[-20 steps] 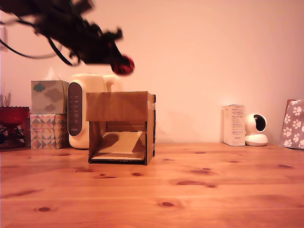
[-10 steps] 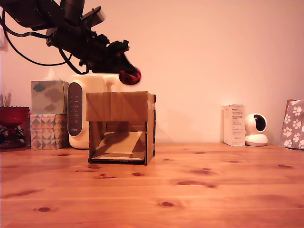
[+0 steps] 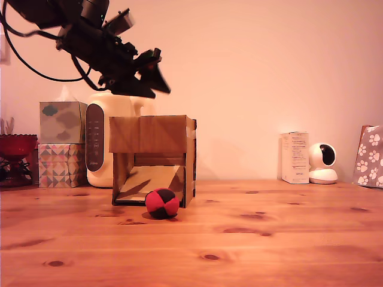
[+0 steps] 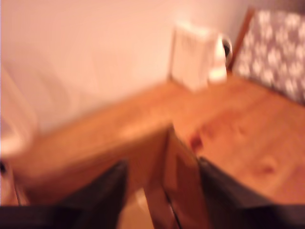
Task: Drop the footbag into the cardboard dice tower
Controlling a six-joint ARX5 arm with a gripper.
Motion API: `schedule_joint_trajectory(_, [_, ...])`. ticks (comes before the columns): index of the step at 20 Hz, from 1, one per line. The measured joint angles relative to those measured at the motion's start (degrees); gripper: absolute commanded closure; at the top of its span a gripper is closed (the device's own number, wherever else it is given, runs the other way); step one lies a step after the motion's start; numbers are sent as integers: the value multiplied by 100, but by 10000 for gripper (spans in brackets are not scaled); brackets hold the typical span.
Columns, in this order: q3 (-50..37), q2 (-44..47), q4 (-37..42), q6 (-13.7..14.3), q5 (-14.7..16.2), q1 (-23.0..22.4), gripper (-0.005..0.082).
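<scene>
One small red-and-black panelled footbag (image 3: 162, 203) lies on the table before the brown cardboard dice tower's (image 3: 153, 159) front opening. Gripper (image 3: 157, 81) hovers above with fingers spread, empty; the drop looks complete, so retreating comes next.

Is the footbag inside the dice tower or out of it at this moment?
Out. The footbag lies on the table just in front of the cardboard dice tower at its bottom opening, clear of the ramp.

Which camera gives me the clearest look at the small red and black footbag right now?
The exterior view: the red and black footbag lies sharp on the wooden table, before the brown cardboard dice tower's front opening. The wrist view is blurred and shows no footbag.
</scene>
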Motion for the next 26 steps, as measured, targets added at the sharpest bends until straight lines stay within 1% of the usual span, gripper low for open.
schedule_joint_trajectory(3, [0,-428,-704,2,-2,2,789])
schedule_joint_trajectory(5, [0,-796,-1036,4,-2,0,789])
schedule_joint_trajectory(8, [0,-1106,-1169,52,4,2,789])
schedule_joint_trajectory(11, [-63,-1104,-1270,63,223,28,789])
schedule_joint_trajectory(14, [-487,-1137,-1163,63,339,28,789])
schedule_joint_trajectory(19, [-1451,-1600,-848,63,348,33,789])
schedule_joint_trajectory(24, [-2461,-2415,-205,46,352,111,789])
schedule_joint_trajectory(26, [-2979,-2616,118,-85,354,205,788])
